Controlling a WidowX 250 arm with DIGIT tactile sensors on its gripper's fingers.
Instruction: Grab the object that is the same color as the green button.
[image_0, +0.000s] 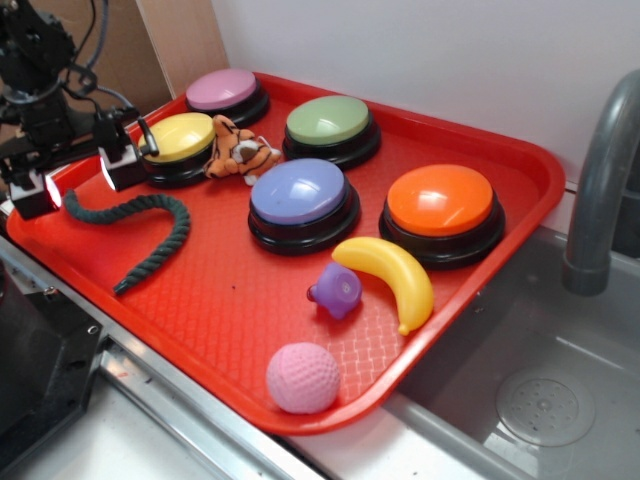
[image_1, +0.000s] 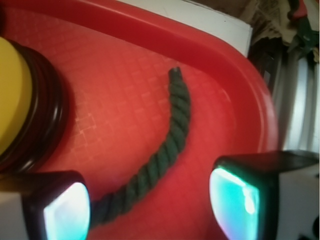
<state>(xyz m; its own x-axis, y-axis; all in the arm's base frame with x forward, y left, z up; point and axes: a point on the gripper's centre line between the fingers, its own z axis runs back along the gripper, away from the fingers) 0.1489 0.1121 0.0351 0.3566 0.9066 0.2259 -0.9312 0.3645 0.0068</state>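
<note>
A dark green twisted rope (image_0: 150, 225) lies curved on the red tray (image_0: 230, 300) near its left edge. In the wrist view the rope (image_1: 170, 145) runs from the upper middle down toward the left finger, flat on the tray. My gripper (image_0: 78, 180) hovers just above the rope's left end, open, with nothing between its fingers. From the wrist camera the gripper (image_1: 150, 207) shows both glowing pads wide apart over the rope. The pale-green button (image_0: 330, 122) stands at the tray's back, far from the gripper.
On the tray are a yellow button (image_0: 180, 140) right beside the gripper, a pink button (image_0: 225, 92), a purple-blue button (image_0: 300, 195), an orange button (image_0: 440, 205), a tiger plush (image_0: 238, 150), a banana (image_0: 395, 275), a purple toy (image_0: 338, 290) and a pink ball (image_0: 303, 377). A sink with a grey faucet (image_0: 600, 190) lies to the right.
</note>
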